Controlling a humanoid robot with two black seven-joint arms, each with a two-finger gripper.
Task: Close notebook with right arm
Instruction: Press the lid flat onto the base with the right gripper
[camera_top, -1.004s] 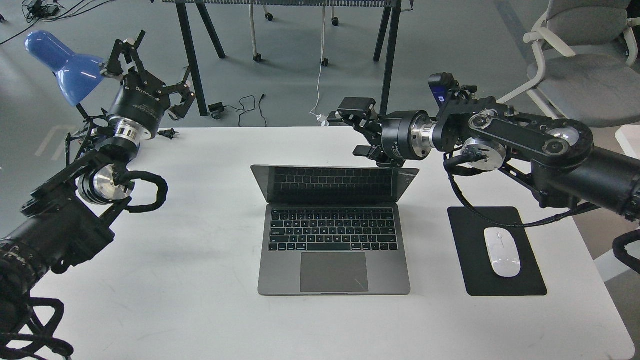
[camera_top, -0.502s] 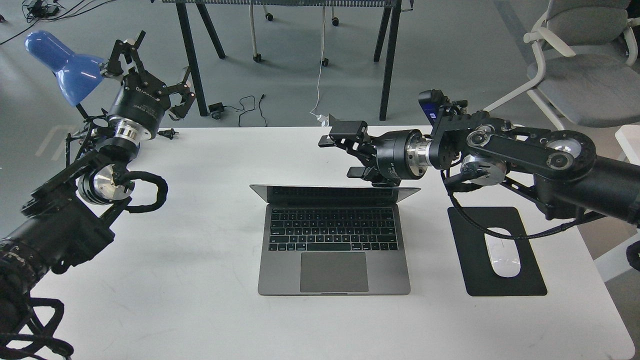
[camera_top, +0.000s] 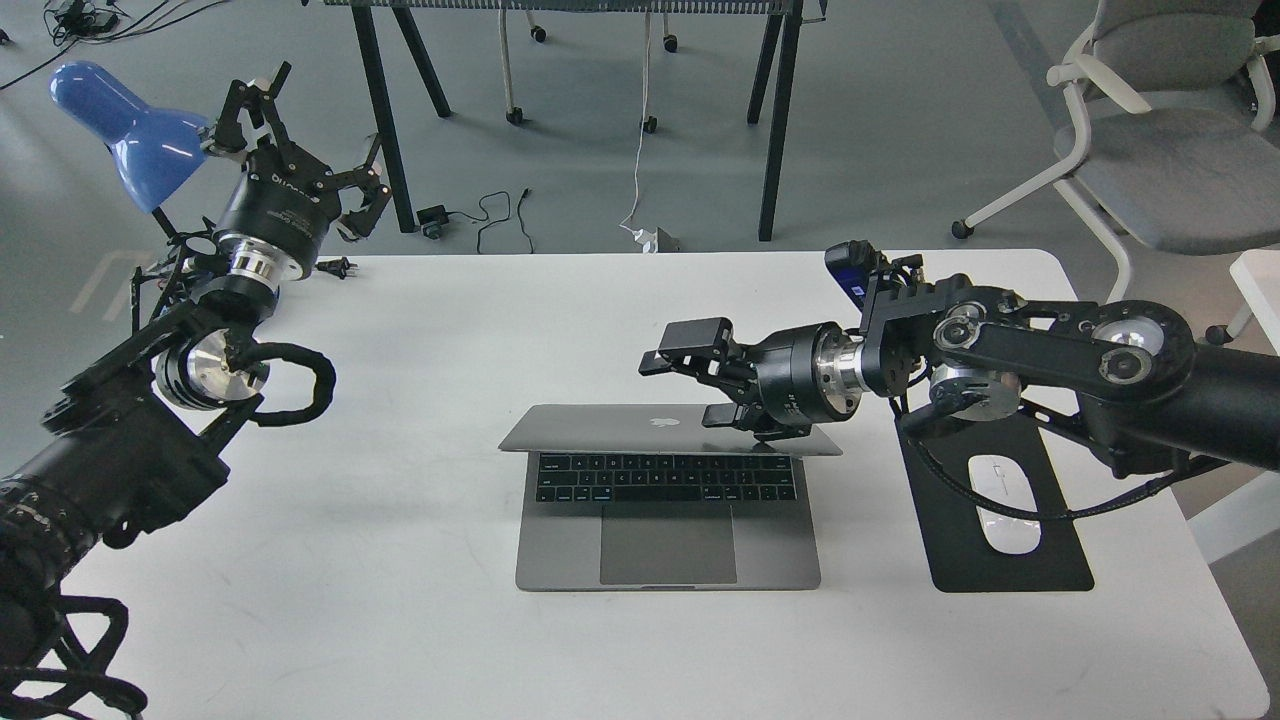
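The space-grey notebook (camera_top: 668, 540) lies in the middle of the white table (camera_top: 400, 560). Its lid (camera_top: 600, 428) is tilted forward over the keyboard, part way down, with the apple logo facing up. My right gripper (camera_top: 700, 385) reaches in from the right, its fingers spread open, and rests on the back of the lid near its right half. It holds nothing. My left gripper (camera_top: 300, 150) is raised at the far left by the blue lamp, fingers spread open and empty.
A black mouse pad (camera_top: 1000, 560) with a white mouse (camera_top: 1005, 520) lies right of the notebook, under my right arm. A blue lamp (camera_top: 120, 125) stands at the back left. A grey chair (camera_top: 1170, 150) and black desk legs stand beyond the table.
My right gripper has moved forward and down, pushing the lid from leaning back to tilted forward over the keyboard. The left arm has not moved.
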